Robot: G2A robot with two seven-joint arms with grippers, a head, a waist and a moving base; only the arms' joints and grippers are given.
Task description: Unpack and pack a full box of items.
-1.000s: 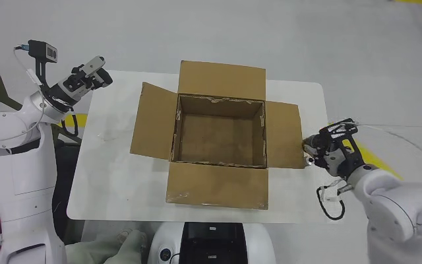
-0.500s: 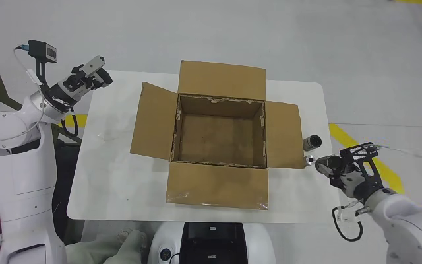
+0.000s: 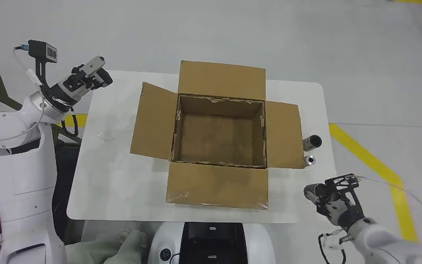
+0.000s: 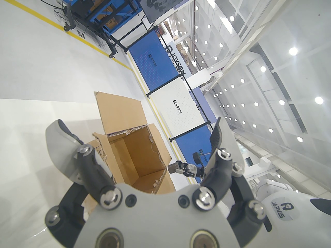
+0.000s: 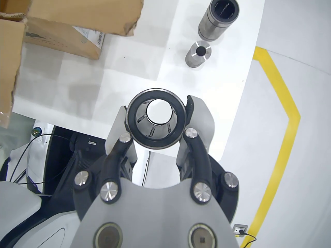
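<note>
The white table (image 3: 112, 178) bears 1 open cardboard box (image 3: 217, 188), 1 dark sleeve (image 3: 311, 141) and 1 small steel cylinder (image 3: 309, 159).

Right gripper (image 3: 315, 192) (image 5: 155, 112) drawn back toward near side, linear bearing (image 3: 310, 192) (image 5: 157, 134) carried along in its grip. One second ago: hard against right edge of right flap (image 3: 283, 135) of cardboard box (image 3: 219, 187). Half second ago: farther right and nearer, at right edge of table (image 3: 119, 191). Now: over table's near right corner, well apart from flap. Arm trailing off near right. Second bearing (image 3: 311, 140) (image 5: 209, 30), covered by gripper one second ago, now exposed, just right of flap.
</note>
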